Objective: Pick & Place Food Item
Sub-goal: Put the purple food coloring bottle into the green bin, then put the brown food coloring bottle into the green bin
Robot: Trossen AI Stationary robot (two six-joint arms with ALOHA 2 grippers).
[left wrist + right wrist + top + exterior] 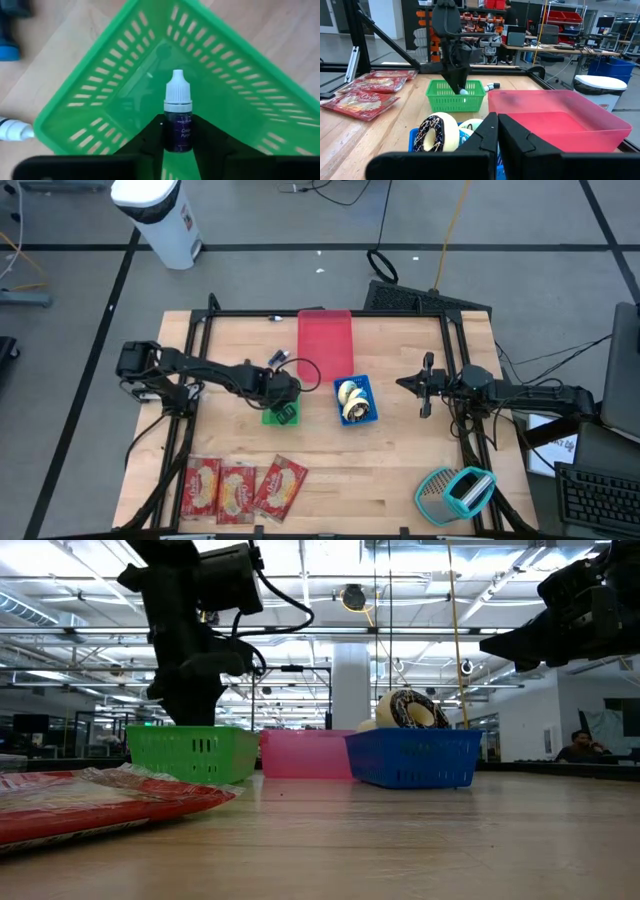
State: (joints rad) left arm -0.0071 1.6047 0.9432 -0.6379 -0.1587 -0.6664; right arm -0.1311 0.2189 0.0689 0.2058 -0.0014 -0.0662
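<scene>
While the right pincer [496, 131] waits closed at the worktop's [400, 480] right, the left pincer [177, 142] hangs inside the green basket [125, 85], clamped on a small dropper bottle [178, 117].

We are in a large industrial lab or workshop hall. Beyond the far edge of the wooden worktop [400, 480] we see a high ceiling of exposed beams and strip lights [330, 580], a round column [350, 685], and shelving with red bins [562, 20] and workbenches [545, 47]. A person [578, 747] sits at a desk in the distance. The floor is grey concrete marked with black tape lines [300, 247], with cables [380, 260] trailing across it, a white waste bin [160, 215] and a blue tub [615, 67].
</scene>
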